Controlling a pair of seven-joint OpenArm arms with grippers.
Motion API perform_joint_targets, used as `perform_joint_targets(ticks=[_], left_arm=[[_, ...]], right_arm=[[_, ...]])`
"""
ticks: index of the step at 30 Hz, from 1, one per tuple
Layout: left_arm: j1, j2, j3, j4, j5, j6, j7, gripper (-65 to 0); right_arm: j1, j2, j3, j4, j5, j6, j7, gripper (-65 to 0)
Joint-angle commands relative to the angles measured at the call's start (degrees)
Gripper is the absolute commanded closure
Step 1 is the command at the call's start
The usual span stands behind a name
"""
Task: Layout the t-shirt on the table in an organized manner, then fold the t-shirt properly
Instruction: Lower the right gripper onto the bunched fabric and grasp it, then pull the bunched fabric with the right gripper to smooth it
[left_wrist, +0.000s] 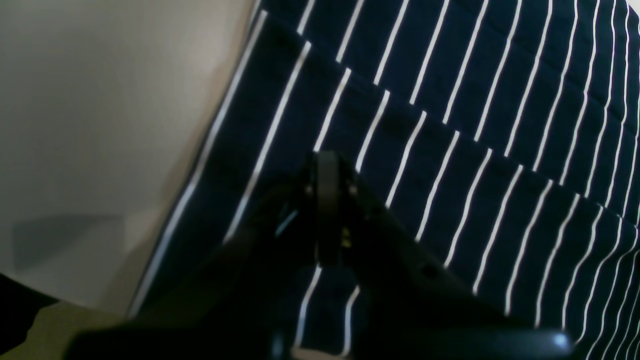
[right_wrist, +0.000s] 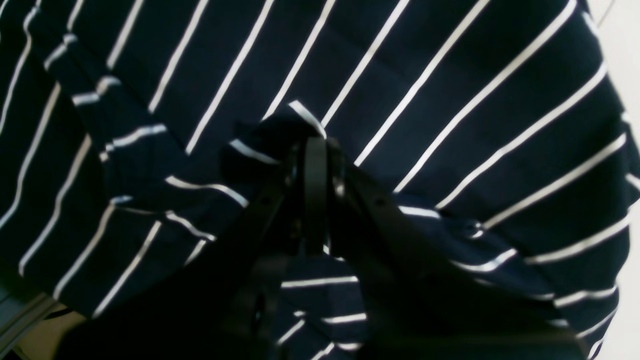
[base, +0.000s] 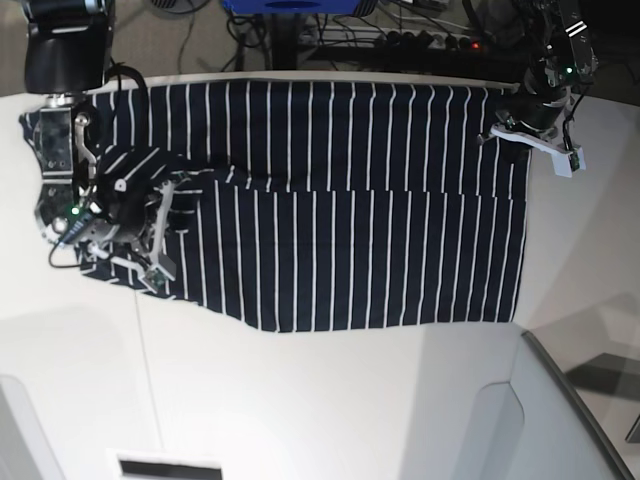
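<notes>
The t-shirt (base: 350, 200), dark navy with thin white stripes, lies spread across the far half of the white table (base: 350, 400), with a fold line across its middle. In the base view my right gripper (base: 170, 190) is over the shirt's left end. The right wrist view shows that gripper (right_wrist: 315, 142) shut on a bunched-up pinch of t-shirt (right_wrist: 450, 75). My left gripper (base: 497, 130) is at the shirt's far right corner. Close up, the left gripper (left_wrist: 327, 160) is shut, tips pressed into the t-shirt (left_wrist: 475, 100) a little inside its edge, beside bare table (left_wrist: 100, 125).
Cables and a power strip (base: 420, 40) run behind the table's far edge. A grey raised panel (base: 560, 400) stands at the near right. A small black rectangle (base: 170, 466) sits at the near edge.
</notes>
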Motion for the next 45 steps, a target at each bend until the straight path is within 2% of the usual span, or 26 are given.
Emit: perform_joint_targets(ticks=[1,20,31,36,41,45], left_arm=[[0.21,-0.66,-0.29,0.88,-0.52,-0.19,-1.02,0.0],[0.12,-0.75,-0.29,0.88,-0.52,-0.19,-1.02,0.0],[0.12,-0.75,-0.29,0.88,-0.52,-0.19,-1.02,0.0],[0.12,-0.75,-0.29,0.88,-0.52,-0.19,-1.02,0.0],[0.12,-0.75,-0.29,0.88,-0.52,-0.19,-1.02,0.0],[0.12,-0.75,-0.29,0.88,-0.52,-0.19,-1.02,0.0]], right_arm=[[1.72,0.47,0.11,0.07,0.55,0.06,0.94,-0.8],[5.94,-3.84,-0.15,-3.62,0.55,0.06,1.99,-0.8],[7.00,-4.10,-0.15,-3.71,0.72,0.06,1.99,-1.5],[7.00,-5.59,-0.15,-3.71,0.55,0.06,1.90,-1.5],[7.00,-5.24,-7.19,-3.71,0.64,0.06,1.82,-1.5],[7.00,-5.51,-9.56,-3.71,0.64,0.06,1.82,-1.5]])
